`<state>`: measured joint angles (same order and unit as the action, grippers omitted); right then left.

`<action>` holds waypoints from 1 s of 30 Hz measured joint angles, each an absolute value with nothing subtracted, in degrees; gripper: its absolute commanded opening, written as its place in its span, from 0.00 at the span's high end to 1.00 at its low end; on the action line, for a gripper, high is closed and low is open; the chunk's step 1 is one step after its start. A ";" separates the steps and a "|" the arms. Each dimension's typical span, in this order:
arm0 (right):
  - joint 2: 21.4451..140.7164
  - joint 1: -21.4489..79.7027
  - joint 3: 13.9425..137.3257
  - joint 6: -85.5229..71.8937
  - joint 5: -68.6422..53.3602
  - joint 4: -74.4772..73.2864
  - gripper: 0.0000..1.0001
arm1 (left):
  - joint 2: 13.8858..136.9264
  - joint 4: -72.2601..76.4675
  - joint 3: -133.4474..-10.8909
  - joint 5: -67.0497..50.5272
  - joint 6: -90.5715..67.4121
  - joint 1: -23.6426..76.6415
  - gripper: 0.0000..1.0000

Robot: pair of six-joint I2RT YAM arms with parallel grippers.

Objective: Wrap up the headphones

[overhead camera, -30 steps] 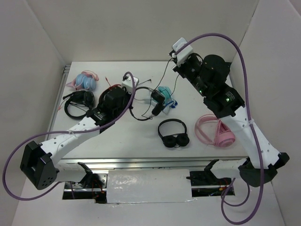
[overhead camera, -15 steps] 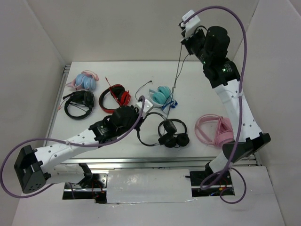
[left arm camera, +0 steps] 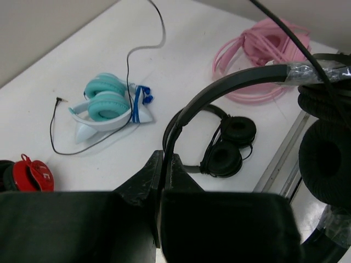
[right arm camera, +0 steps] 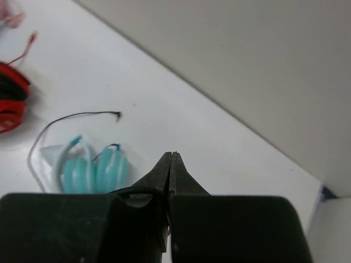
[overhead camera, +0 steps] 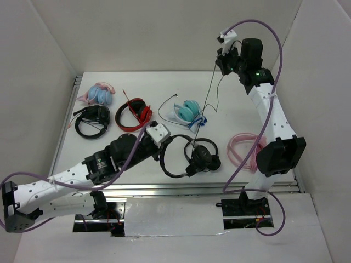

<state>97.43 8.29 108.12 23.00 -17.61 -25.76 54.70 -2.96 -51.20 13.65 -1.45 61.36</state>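
Headphones [left arm camera: 241, 78]: hanging over the table, left gripper [left arm camera: 163, 164] pinching the slim headband, jaws nearly touching; earcups dangling above another black pair [left arm camera: 227, 145]. Cable [overhead camera: 208, 96] rising rightward to the raised right gripper [right arm camera: 171, 159], jaws clamping it.

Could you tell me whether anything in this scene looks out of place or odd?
Yes: the cable is stretched taut through the air, from the headphones held by the left hand up to the raised right hand, crossing above the teal headphones rather than lying wrapped.
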 measured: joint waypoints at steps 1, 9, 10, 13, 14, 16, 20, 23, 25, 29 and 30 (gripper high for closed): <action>96.97 8.21 105.32 22.28 -19.73 -24.64 1.00 | 53.78 -2.76 -51.18 13.63 -1.41 61.43 1.00; 93.97 9.26 78.72 11.73 -33.76 -9.69 1.00 | 47.44 1.91 -52.58 16.91 -1.28 61.71 1.00; 93.97 9.67 76.51 9.98 -34.92 -7.81 1.00 | 47.24 1.91 -53.19 17.96 -1.48 61.69 1.00; 93.97 11.38 72.25 6.39 -36.49 -2.44 1.00 | 46.98 2.07 -57.25 22.35 -2.00 61.69 1.00; 93.93 12.16 70.61 5.23 -36.75 -0.16 1.00 | 47.00 2.17 -58.78 24.80 -2.20 61.69 1.00; 93.36 14.09 66.83 3.62 -36.84 3.25 1.00 | 47.18 2.09 -61.60 30.59 -3.11 61.67 1.00; 88.71 19.62 56.49 0.40 -34.70 8.32 1.00 | 51.44 2.11 -69.28 45.58 -2.70 61.52 1.00; 82.65 24.88 49.80 -1.78 -30.24 10.87 1.00 | 56.71 4.03 -74.24 54.65 -1.45 60.93 1.00; 77.25 28.23 45.45 -3.11 -26.06 11.79 1.00 | 60.25 5.56 -77.08 59.68 -1.32 59.68 1.00; 65.23 34.13 39.22 -5.13 -18.15 11.77 1.00 | 67.07 -2.26 -84.73 60.42 -9.65 48.23 1.00; 62.48 35.40 38.76 -5.15 -15.79 11.40 1.00 | 68.60 -6.13 -86.78 58.35 -12.51 44.05 1.00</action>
